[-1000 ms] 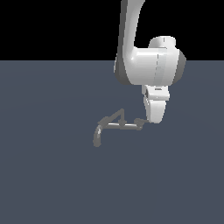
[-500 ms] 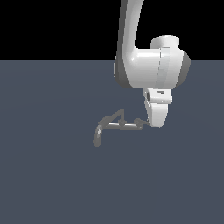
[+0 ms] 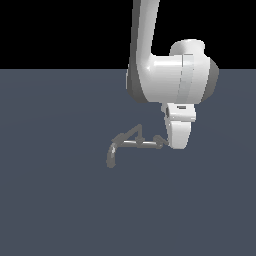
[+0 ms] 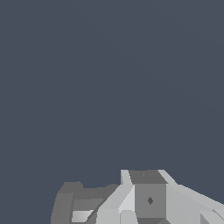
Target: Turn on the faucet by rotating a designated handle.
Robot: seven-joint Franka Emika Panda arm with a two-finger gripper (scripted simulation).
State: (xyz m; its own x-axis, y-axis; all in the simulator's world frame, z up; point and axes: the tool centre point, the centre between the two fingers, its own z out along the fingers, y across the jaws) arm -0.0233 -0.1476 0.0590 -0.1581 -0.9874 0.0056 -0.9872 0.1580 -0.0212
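Note:
The small grey faucet (image 3: pixel 134 143) stands on the dark floor in the exterior view, its curved spout (image 3: pixel 112 156) pointing down toward that view's left. A slanted bar (image 3: pixel 130 133) forms a peak above the pipe. The short handle (image 3: pixel 160 139) juts from the pipe's end on that view's right. My gripper (image 3: pixel 178 146) hangs right beside the handle, its white hand touching or just covering the handle's tip. Its fingers are only partly in view, so I cannot tell whether it is open or shut. The wrist view shows my light grey fingers at the bottom, with darker grey faucet parts (image 4: pixel 148 200) to their left.
The white arm (image 3: pixel 170 80) rises above the faucet's end on the exterior view's right. A flat dark blue-grey floor (image 3: pixel 60 200) surrounds the faucet.
The gripper has sunk a little lower beside the handle. The faucet looks the same.

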